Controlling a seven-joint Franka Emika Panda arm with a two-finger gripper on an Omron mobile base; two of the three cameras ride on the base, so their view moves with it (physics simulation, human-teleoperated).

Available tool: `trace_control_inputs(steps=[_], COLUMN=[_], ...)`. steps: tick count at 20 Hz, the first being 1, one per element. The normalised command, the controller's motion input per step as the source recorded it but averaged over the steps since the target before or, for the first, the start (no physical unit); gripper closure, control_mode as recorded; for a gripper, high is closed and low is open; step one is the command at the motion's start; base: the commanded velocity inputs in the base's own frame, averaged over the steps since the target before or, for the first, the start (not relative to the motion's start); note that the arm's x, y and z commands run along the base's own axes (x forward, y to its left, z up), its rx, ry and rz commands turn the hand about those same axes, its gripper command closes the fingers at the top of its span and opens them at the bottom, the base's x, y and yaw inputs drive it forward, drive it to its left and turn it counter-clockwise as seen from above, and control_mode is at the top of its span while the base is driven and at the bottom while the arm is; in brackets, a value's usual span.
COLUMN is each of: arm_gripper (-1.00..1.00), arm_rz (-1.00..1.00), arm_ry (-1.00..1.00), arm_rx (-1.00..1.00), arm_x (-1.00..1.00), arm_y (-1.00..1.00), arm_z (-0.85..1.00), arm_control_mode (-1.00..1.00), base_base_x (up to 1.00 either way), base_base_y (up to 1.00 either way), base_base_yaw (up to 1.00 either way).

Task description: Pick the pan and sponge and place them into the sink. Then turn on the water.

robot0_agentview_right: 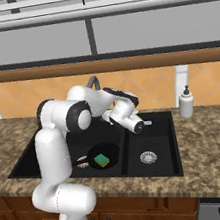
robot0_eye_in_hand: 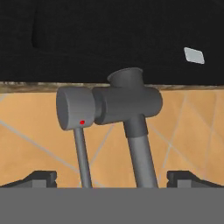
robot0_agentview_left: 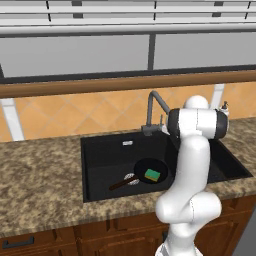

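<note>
While the arm reaches over the basin toward the back wall, the pan (robot0_agentview_left: 150, 171) lies flat on the floor of the larger basin of the sink (robot0_agentview_left: 100, 150), its thin brown handle running from the round black bowl toward the front-left corner in the left base view, so its long axis is diagonal to the basin walls. One pan, one sponge (robot0_agentview_left: 152, 174): the sponge sits inside the pan, green face up, a yellow edge just visible beneath. The sink is black with two basins; one round silver drain (robot0_agentview_right: 148, 157) shows in the smaller basin, another is partly covered by the pan. One dark grey gooseneck faucet (robot0_agentview_left: 156, 107) rises at the back rim. The tool (robot0_eye_in_hand: 111, 177) stands wide, fingertips (robot0_eye_in_hand: 41, 177) well apart and holding nothing, close to the faucet's base and its red-dotted side lever (robot0_eye_in_hand: 74, 108). One white soap dispenser (robot0_agentview_right: 185, 102) stands on the speckled counter (robot0_agentview_left: 40, 175).
</note>
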Motion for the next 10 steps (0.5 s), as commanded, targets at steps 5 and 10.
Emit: trace_control_inputs(steps=[5,10], arm_gripper=[-1.00,-1.00], arm_rz=[0.00,0.00], arm_ry=[0.00,-0.02], arm_rx=[0.00,0.00], arm_x=[0.57,0.54], arm_y=[0.00,0.00], arm_z=[-0.21,-0.25], arm_control_mode=[-1.00,-1.00], base_base_x=[0.00,0.00], base_base_y=[0.00,0.00], base_base_yaw=[0.00,0.00])
